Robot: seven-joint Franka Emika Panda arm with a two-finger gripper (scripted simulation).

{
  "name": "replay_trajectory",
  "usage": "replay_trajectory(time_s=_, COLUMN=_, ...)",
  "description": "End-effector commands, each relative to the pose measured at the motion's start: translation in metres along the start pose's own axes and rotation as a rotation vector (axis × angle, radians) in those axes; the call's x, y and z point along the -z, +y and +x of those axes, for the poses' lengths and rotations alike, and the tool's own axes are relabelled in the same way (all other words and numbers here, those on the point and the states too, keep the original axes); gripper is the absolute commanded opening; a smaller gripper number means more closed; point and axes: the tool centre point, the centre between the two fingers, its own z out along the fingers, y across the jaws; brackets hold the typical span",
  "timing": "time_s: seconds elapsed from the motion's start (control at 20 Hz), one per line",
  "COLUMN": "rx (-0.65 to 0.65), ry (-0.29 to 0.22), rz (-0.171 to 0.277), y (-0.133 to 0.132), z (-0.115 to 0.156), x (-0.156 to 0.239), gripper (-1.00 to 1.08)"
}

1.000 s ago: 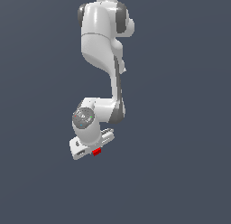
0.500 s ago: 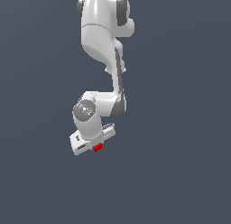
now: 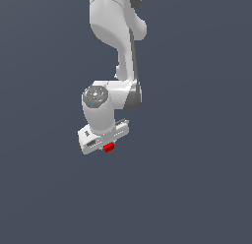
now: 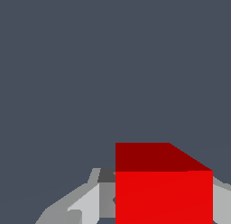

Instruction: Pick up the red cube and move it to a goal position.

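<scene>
The red cube [image 3: 109, 147] is a tiny bright red block sitting just under my white gripper [image 3: 105, 143], near the middle of the exterior view. In the wrist view the red cube [image 4: 163, 191] fills the space between my grey fingers [image 4: 85, 205], which close against its sides. The gripper is shut on the cube. The arm hangs down from above, and the fingertips are mostly hidden behind the hand and the cube in the exterior view.
A plain dark blue-grey surface [image 3: 197, 189] fills the view all around. No other objects or edges show.
The gripper with the red cube has moved slightly upward and toward the exterior view's right. The cube stays in the fingers.
</scene>
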Motion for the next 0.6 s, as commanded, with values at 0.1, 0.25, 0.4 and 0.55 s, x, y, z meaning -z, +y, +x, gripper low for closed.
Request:
replay_trajectory(time_s=0.1, rx=0.0, ry=0.001, rz=-0.001, y=-0.018, z=-0.014, x=0.033, gripper=-1.0)
replay_trajectory(time_s=0.25, rx=0.0, ry=0.001, rz=-0.001, y=-0.029, z=-0.023, x=0.053, gripper=-1.0)
replay_trajectory(time_s=0.4, rx=0.0, ry=0.001, rz=-0.001, y=-0.038, z=-0.03, x=0.071, gripper=-1.0)
replay_trajectory(time_s=0.55, rx=0.0, ry=0.001, rz=-0.001, y=-0.046, z=-0.036, x=0.087, gripper=-1.0)
